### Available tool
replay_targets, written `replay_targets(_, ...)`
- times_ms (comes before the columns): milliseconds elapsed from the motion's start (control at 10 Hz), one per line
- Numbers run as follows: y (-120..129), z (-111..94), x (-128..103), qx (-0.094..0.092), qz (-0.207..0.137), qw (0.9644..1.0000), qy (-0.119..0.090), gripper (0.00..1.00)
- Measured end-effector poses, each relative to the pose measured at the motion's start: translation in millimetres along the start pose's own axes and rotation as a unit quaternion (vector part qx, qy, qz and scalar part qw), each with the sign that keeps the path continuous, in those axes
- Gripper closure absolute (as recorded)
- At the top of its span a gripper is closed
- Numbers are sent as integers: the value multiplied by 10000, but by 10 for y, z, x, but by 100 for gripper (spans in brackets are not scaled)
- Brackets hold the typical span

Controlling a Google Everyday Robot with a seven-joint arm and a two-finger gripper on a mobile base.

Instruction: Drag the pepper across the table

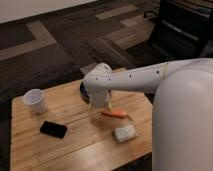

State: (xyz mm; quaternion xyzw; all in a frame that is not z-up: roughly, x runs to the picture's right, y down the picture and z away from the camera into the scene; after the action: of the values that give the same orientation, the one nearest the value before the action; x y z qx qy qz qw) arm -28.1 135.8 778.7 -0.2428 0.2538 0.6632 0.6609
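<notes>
The pepper (114,113) is slim and orange-red and lies flat on the light wooden table (75,150), right of centre. My white arm reaches in from the right. Its gripper (99,103) points down over the table, just left of the pepper's left end and well above the wood. The gripper's tip is in view below the wrist. I cannot tell whether it touches the pepper.
A white cup (35,99) stands at the table's left. A black phone (53,129) lies front left. A white rectangular pad (125,133) lies in front of the pepper. A dark round dish (83,90) sits behind the wrist. A black chair (185,25) stands far right.
</notes>
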Motion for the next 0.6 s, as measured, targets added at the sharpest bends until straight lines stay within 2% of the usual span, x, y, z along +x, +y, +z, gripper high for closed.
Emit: replay_targets(600,-219,152,-29,397,274,9987,157,35)
